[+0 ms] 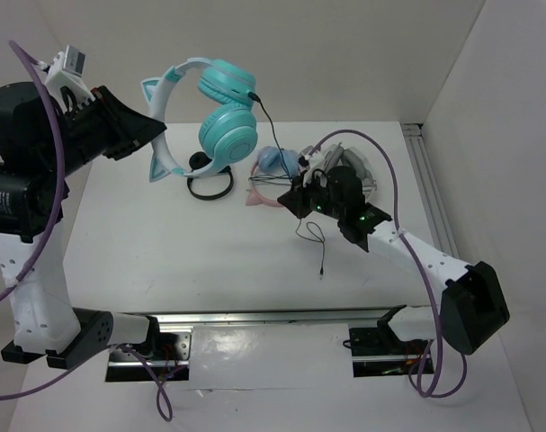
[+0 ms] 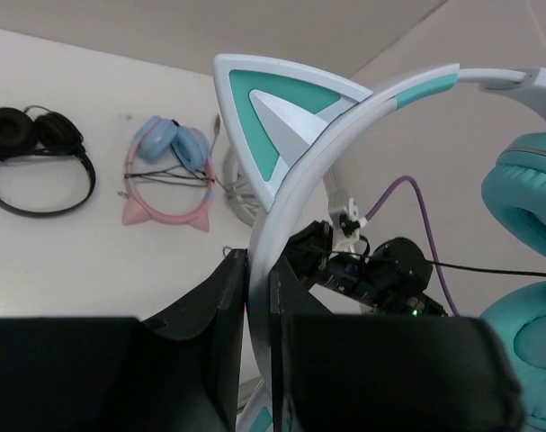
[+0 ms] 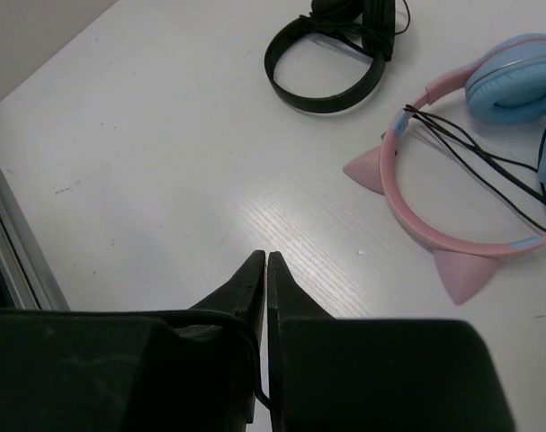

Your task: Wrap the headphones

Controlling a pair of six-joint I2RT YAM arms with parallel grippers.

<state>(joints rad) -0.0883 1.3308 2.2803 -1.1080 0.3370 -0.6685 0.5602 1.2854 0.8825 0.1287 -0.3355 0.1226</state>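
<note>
The headphones (image 1: 228, 135), teal with a pale headband (image 2: 344, 117) and a cat ear (image 2: 273, 108), hang in the air above the back of the table. My left gripper (image 1: 151, 133) (image 2: 259, 270) is shut on the headband, just below that ear. The thin black cable (image 1: 265, 112) runs from the upper cup down to my right gripper (image 1: 295, 200) (image 3: 266, 256). That gripper hovers well above the table with its jaws nearly touching. A strand of the cable (image 3: 224, 316) is pinched deep between them. The cable's loose end (image 1: 319, 247) dangles below the gripper to the table.
A pink cat-ear pair (image 1: 271, 175) (image 3: 452, 180) with light blue cups lies just behind my right gripper. A black pair (image 1: 210, 180) (image 3: 326, 54) lies under the hanging headphones. A grey-white pair (image 1: 358, 166) sits behind the right arm. A metal rail (image 1: 430, 180) borders the table's right side.
</note>
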